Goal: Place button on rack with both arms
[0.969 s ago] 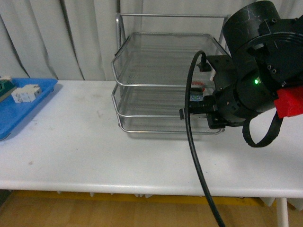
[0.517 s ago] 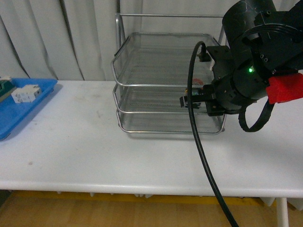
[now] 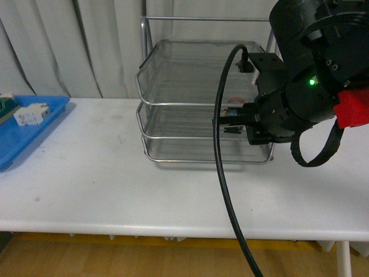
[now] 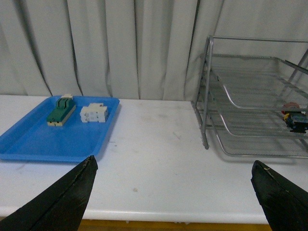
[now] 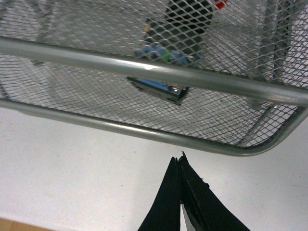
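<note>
The button point(image 4: 294, 117) is sitting inside the rack point(image 4: 250, 86), on the middle mesh tier toward its right end, so the placing looks done. In the right wrist view the right gripper point(image 5: 180, 166) is hanging just outside the tray's front rail with its tips pressed together on nothing (consistent with a finished drop). The left gripper point(image 4: 175, 192) is waiting spread wide, well apart from the rack, facing the blue tray point(image 4: 29, 144)
</note>
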